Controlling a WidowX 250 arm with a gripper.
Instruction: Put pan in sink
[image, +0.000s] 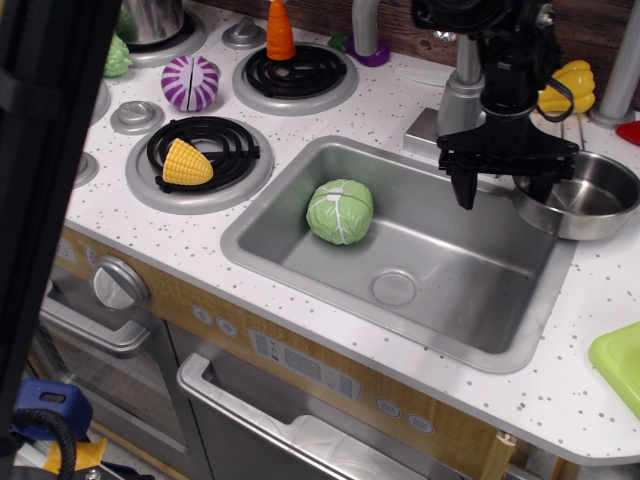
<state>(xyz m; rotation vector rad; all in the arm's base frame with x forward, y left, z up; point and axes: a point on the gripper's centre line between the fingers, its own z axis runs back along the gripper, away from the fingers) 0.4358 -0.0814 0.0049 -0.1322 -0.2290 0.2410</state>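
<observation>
Two dark fingers of the gripper (507, 186) hung spread apart and empty over the sink's (430, 300) back right corner, one tip at the pan's (580, 195) near rim. That pan sat just to the side, on the counter (560, 380) edge, being round, without a clear long axis; its thin wire handle showed at the back.

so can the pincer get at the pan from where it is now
Probably yes: the open pincer hangs right at the near-left rim of the pan, which sits on the counter by the sink, with nothing between them.
</observation>
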